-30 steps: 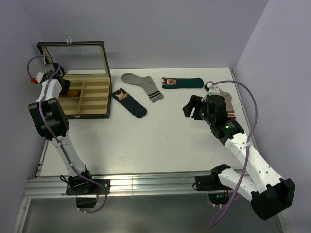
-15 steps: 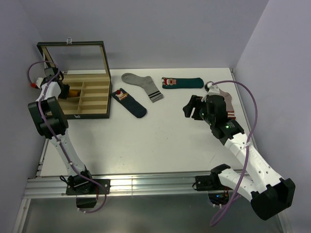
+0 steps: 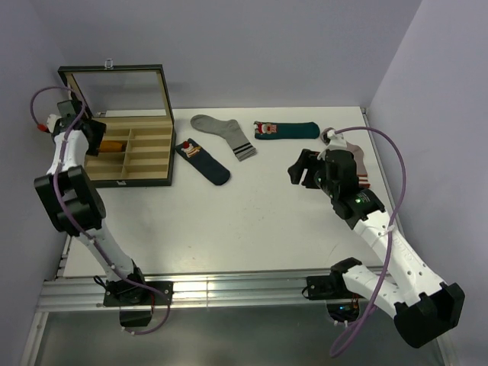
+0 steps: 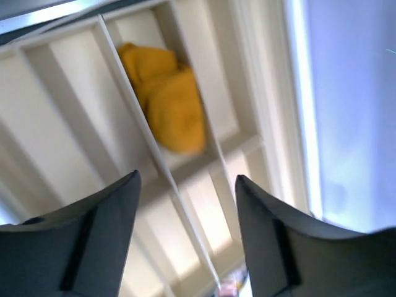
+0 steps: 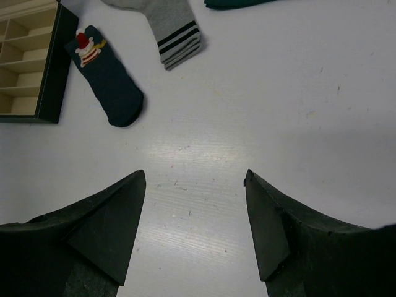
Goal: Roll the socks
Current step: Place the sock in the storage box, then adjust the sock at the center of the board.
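While mustard sock (image 4: 167, 99) sits rolled in box (image 3: 145, 181) compartment, left claw (image 4: 185, 179) hovers above, spread wide, empty. Right claw (image 5: 195, 176) also agape, holding nothing. Navy sock (image 5: 105, 83) flat on surface (image 5: 247, 124) ahead-left of it, long axis diagonal, toe nearest.

Mustard sock (image 4: 170, 99) balled in box (image 3: 137, 182), navy sock (image 3: 203, 161), teal sock (image 3: 287, 130) flat

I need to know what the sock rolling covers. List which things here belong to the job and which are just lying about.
Job:
mustard sock, bundled in a box compartment
navy sock
teal sock
grey sock
pink sock, partly behind the right arm

Lying about:
nothing
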`<state>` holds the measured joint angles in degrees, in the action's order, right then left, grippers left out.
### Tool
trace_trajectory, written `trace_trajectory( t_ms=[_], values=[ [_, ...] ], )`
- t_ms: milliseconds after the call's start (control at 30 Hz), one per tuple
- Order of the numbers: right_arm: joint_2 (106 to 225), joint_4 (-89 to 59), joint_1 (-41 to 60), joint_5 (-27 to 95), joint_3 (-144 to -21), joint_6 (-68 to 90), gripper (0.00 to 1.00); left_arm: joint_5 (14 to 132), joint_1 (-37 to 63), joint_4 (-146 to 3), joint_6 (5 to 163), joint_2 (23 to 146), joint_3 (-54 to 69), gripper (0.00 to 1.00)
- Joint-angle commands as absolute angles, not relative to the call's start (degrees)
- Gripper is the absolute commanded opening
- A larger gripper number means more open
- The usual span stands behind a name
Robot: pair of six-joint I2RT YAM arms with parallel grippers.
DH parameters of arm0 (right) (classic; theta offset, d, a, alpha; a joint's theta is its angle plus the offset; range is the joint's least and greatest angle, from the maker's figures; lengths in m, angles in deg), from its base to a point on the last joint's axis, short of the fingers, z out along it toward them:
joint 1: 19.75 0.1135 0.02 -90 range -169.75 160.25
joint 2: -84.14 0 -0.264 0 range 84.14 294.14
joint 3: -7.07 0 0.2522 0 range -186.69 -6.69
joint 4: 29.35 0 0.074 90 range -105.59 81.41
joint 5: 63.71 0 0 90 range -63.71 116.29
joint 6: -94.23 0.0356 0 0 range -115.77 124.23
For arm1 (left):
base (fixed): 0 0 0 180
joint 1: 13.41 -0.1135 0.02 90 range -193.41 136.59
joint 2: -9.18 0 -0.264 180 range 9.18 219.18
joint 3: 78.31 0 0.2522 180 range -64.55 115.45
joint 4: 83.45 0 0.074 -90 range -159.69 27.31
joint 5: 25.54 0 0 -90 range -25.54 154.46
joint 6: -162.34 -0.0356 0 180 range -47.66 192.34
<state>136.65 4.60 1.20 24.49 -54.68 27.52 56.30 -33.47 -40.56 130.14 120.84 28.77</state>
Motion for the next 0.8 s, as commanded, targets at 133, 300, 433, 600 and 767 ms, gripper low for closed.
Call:
trace_trajectory(
  t_ms=[133,300,433,600,767],
  values=[
    [141.08,1.29,0.90,30.67,-60.03,28.40,0.66,62.78,-32.57,-45.15,124.38,97.54,13.98,0.82],
    [150.21,1.20,2.13,32.36,-64.69,27.61,0.60,63.93,-32.13,-48.33,120.69,82.61,0.86,0.97],
    [162.75,2.34,8.88,28.84,-72.15,25.06,0.59,66.04,-32.04,-47.98,116.56,73.01,-8.97,0.99],
    [177.01,2.16,15.13,27.27,-81.47,24.19,0.58,67.87,-29.94,-46.40,110.59,65.09,-14.18,0.98],
    [194.50,1.28,20.24,24.27,-94.47,24.88,0.53,67.27,-25.81,-47.01,108.12,62.53,-18.14,0.97]
  ],
)
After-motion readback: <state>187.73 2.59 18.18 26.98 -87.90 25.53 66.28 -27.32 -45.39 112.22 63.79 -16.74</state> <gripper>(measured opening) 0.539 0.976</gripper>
